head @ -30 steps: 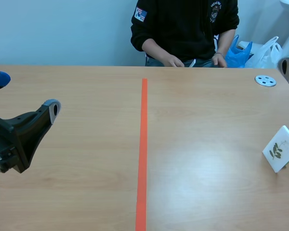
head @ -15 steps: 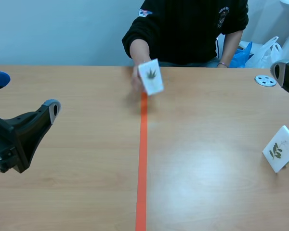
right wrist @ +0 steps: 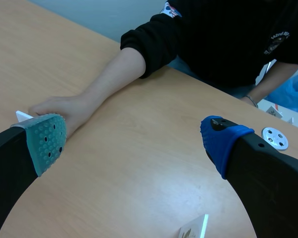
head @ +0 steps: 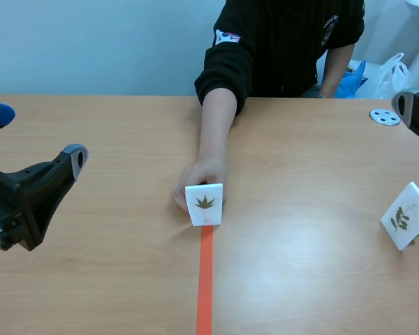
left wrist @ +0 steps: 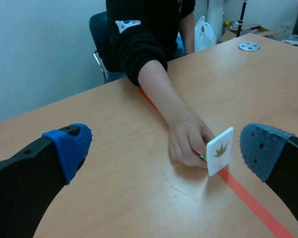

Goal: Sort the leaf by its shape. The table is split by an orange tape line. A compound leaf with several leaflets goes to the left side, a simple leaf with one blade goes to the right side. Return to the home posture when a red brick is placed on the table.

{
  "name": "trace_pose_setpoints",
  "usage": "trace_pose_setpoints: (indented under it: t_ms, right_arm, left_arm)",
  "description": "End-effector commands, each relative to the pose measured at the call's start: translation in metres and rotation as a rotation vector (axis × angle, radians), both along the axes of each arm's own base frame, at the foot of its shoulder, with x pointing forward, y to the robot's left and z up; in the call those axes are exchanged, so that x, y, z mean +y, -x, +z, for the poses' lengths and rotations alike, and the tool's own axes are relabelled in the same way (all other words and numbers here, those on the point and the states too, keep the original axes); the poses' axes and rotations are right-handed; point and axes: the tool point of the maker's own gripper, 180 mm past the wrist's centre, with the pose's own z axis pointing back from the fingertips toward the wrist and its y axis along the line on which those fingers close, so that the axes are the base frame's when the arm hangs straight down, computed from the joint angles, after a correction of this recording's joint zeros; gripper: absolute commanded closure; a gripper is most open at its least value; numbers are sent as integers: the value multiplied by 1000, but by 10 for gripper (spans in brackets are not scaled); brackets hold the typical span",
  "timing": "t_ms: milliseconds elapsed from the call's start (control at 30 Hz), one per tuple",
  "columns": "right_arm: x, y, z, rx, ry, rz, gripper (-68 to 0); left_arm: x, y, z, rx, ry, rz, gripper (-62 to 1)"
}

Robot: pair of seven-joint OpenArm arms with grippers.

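A hand (head: 197,180) is holding the leaf card (head: 204,204) on the tape line (head: 205,279); left gripper (left wrist: 164,148), right gripper (right wrist: 134,141) are hanging released, pickup likely next.

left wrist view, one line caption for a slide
A person's hand holds a white leaf card upright on the orange tape line, ahead of the left gripper, jaws open.

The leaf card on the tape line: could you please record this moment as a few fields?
Centre card: leaf card, upright on the orange tape line, showing a leaf with several points
Holder: person's hand holds it from behind
Other card: second leaf card, propped up far to the right of the line
Left gripper: open, empty, apart from the card
Right gripper: open, empty
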Motion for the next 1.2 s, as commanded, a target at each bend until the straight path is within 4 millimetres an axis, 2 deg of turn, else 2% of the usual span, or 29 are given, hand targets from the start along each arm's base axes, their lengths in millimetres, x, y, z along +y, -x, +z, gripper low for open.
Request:
trace_pose_setpoints:
  t_ms: [0,733,1033,1167]
  right_arm:
    - [0,-3,11,-36,6,4,-551]
    - [-1,-3,11,-33,9,3,-551]
    - [0,-3,11,-33,22,11,-551]
    - [0,-3,11,-33,23,12,-551]
  left_arm:
    - [0,0,8,-25,12,-1,-623]
    - [0,0,7,-23,10,0,-623]
    - [3,-1,-8,5,-25,-31,-623]
    - [12,-9,-20,25,-46,-36,-623]
